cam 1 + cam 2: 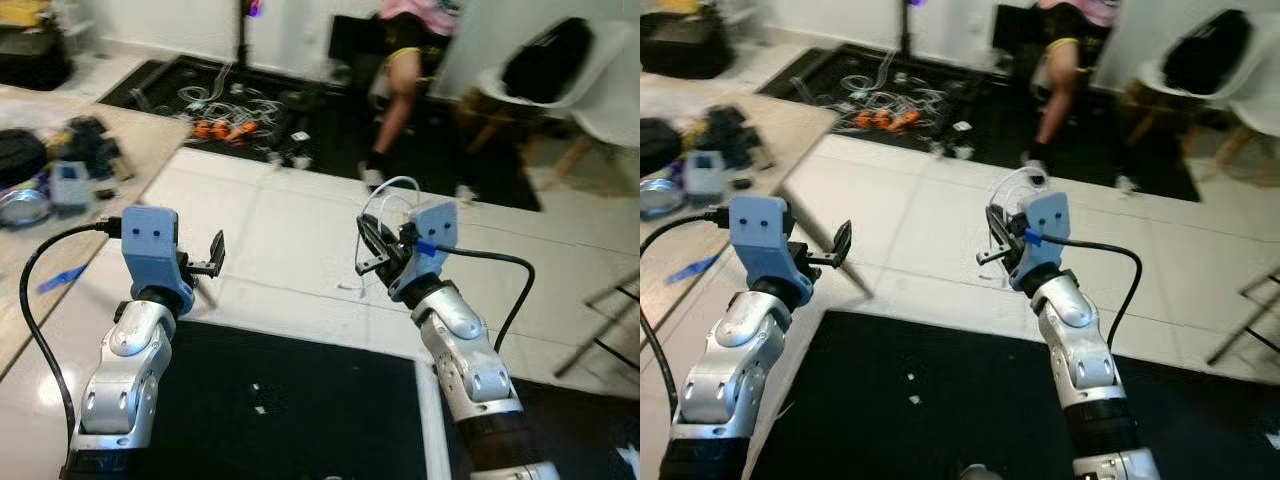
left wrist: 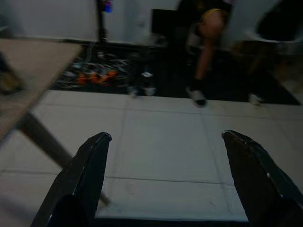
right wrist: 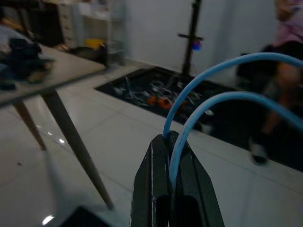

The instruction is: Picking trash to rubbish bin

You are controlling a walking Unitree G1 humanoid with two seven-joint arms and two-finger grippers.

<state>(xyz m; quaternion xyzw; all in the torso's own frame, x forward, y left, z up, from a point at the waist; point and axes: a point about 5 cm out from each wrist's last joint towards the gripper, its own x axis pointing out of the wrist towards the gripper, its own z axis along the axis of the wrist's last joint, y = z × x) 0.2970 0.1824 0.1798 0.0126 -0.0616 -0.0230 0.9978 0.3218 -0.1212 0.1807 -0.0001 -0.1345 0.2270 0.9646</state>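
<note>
A black floor mat point(image 1: 300, 400) is seen nearest, beneath both raised arms. The right end effector point(image 1: 368, 252) is held above the white tiled floor point(image 1: 290, 230), its fingers clamped together on a looped pale-blue cable point(image 3: 213, 90). The left end effector point(image 1: 212, 256) is held with fingers apart, gripping nothing. A cluttered tabletop point(image 1: 60, 160) lies to the left, and a person point(image 1: 405, 70) sits beyond.

floor point(image 1: 300, 240): glossy white tiles, light glinting off them
mat point(image 1: 300, 400): matt black
table point(image 1: 110, 150): pale wood top, smooth
cable point(image 3: 213, 90): smooth light-blue plastic
arms point(image 1: 125, 370): polished silver metal
fingers point(image 2: 90, 175): matt black plastic
</note>
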